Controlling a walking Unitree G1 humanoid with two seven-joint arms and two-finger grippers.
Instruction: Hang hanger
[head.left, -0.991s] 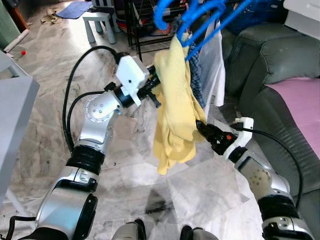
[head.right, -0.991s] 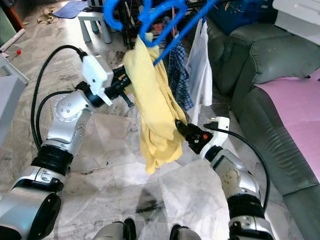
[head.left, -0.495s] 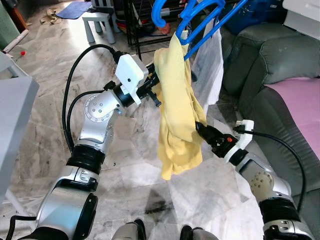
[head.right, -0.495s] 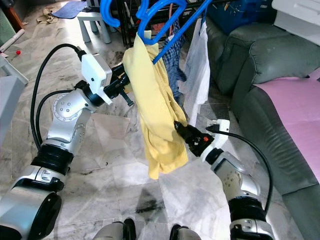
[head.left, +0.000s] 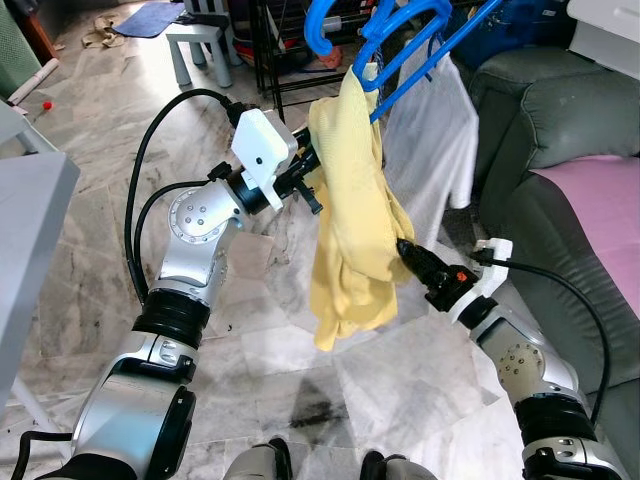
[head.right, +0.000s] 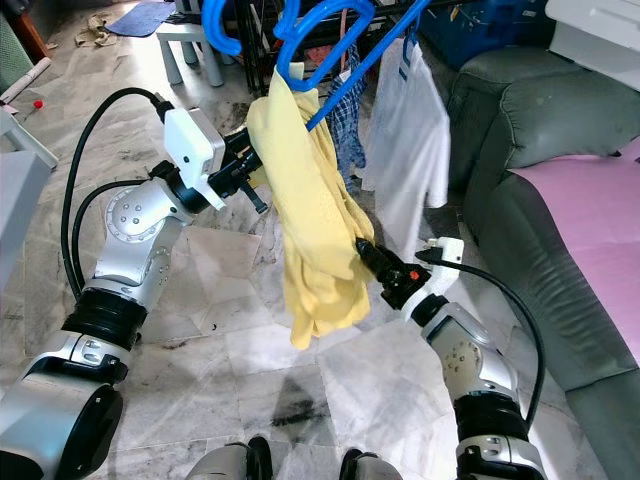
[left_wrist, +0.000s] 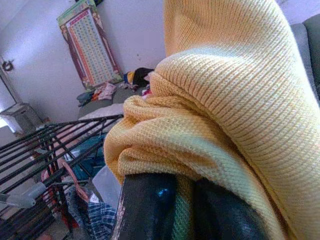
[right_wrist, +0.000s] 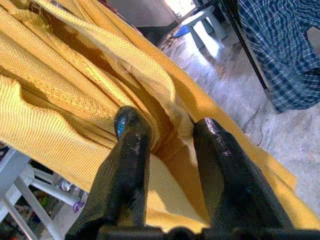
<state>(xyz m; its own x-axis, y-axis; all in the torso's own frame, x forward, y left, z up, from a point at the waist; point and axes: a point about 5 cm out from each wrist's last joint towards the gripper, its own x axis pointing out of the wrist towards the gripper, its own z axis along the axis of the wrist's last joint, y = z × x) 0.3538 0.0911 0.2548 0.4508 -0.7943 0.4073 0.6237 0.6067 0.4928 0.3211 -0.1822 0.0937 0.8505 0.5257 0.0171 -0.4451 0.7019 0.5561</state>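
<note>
Above the marbled floor (head.left: 90, 250), between both arms: yellow knit garment (head.left: 350, 200) draped from blue hanger (head.left: 400, 30), hanging down in folds. Left gripper (head.left: 312, 172) pressed into the garment's upper edge, fingers (left_wrist: 150, 210) pinched together on a fold of the knit. Right gripper (head.left: 408, 252) reaching into the lower folds from the other side, fingers (right_wrist: 131, 150) slightly apart with yellow cloth bunched between them. Just behind the garment: white shirt (head.left: 435, 140) and blue checked cloth (head.right: 348, 130) on a dark metal rack (head.left: 275, 50), crowding the hanger's hook area. Grey sofa (head.left: 560, 130) with pink cover (head.left: 600, 200) to the right; small grey stool (head.left: 200, 45) and blue mat (head.left: 150, 18) farther back on the left.
</note>
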